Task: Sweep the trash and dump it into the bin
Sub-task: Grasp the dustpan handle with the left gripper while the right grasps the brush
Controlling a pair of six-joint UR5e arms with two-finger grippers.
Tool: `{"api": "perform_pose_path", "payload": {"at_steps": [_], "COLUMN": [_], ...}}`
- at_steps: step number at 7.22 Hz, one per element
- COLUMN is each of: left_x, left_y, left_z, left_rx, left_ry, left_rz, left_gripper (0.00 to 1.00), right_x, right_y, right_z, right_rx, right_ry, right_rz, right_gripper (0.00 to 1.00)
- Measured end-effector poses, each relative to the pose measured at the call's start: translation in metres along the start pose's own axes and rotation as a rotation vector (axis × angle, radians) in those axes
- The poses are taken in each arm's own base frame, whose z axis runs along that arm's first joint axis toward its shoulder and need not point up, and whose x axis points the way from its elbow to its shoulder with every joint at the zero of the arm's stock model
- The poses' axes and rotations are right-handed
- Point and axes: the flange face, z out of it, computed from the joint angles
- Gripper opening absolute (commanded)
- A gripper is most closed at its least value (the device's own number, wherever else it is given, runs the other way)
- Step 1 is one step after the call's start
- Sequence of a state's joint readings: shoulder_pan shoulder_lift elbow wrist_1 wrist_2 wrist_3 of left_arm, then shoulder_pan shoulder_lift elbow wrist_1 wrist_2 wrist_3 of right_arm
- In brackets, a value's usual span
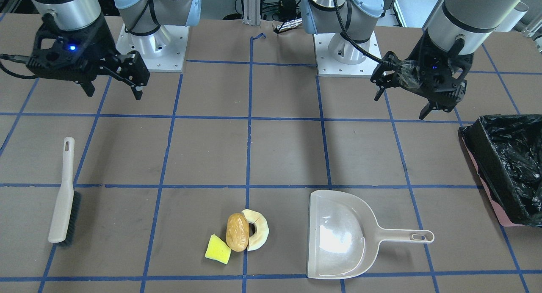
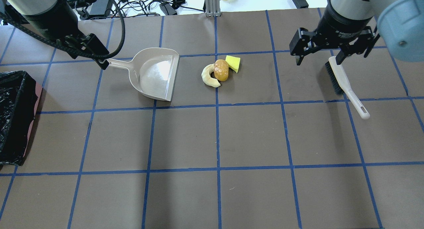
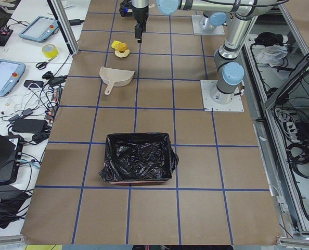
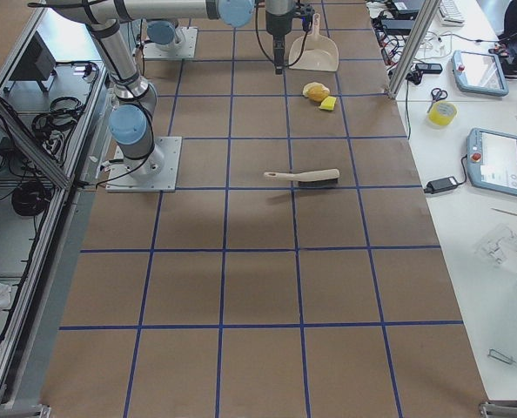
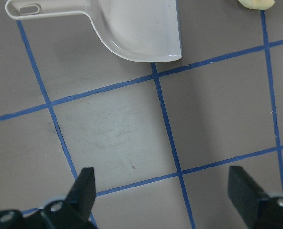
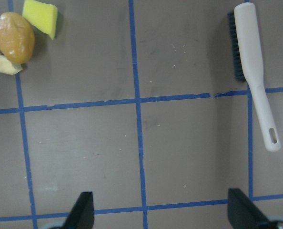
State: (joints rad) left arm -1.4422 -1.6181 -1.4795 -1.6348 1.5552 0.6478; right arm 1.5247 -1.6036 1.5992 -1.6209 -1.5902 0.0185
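The trash lies together on the table: a yellow sponge wedge (image 1: 218, 249), a golden-brown oval lump (image 1: 237, 232) and a pale half-ring (image 1: 258, 229), touching one another. They also show in the overhead view (image 2: 221, 70). The beige dustpan (image 1: 338, 236) lies beside them, its mouth towards them. The beige hand brush (image 1: 64, 195) lies apart. The bin (image 1: 487, 157), lined with a black bag, stands at the table's end. My left gripper (image 1: 402, 104) is open and empty, above the table near the dustpan's handle (image 2: 119, 63). My right gripper (image 1: 113, 92) is open and empty, above the brush (image 2: 344, 83).
Blue tape lines grid the brown table. The left wrist view shows the dustpan (image 5: 136, 28) beyond the open fingers; the right wrist view shows the brush (image 6: 253, 71) and the sponge (image 6: 40, 16). Cables and tablets lie past the far table edge (image 3: 40, 52).
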Motion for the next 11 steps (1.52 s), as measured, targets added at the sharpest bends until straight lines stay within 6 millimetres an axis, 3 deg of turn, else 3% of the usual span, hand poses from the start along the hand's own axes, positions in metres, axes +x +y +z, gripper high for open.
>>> {"api": "perform_pose_path", "payload": {"at_steps": [2,3,6,8,9,11], "left_x": [-0.027,-0.042,-0.093,-0.134,-0.147,-0.161], "left_y": [0.001,-0.005,-0.039,-0.058,-0.067,-0.085], "left_z": [0.013,0.028,0.076,0.114,0.129,0.159], "left_rx": [-0.016,-0.023,0.004,0.022,0.025,0.037], "left_ry": [0.014,0.028,-0.022,-0.075,-0.104,-0.104], "left_rz": [0.235,0.331,0.657,0.762,0.834,0.979], "left_gripper": [1.0,1.0,1.0,1.0,1.0,1.0], "right_x": [0.055,0.077,0.136,0.185,0.206,0.219], "right_y": [-0.023,-0.035,-0.069,-0.056,-0.047,-0.033], "right_z": [0.024,0.047,0.156,0.219,0.236,0.257], "right_rx": [-0.053,-0.097,-0.167,-0.152,-0.149,-0.152], "right_ry": [0.004,-0.001,0.003,-0.006,-0.018,-0.06], "right_rz": [-0.011,-0.019,-0.214,-0.288,-0.319,-0.315], "right_gripper": [1.0,1.0,0.98,0.95,0.94,0.92]}}
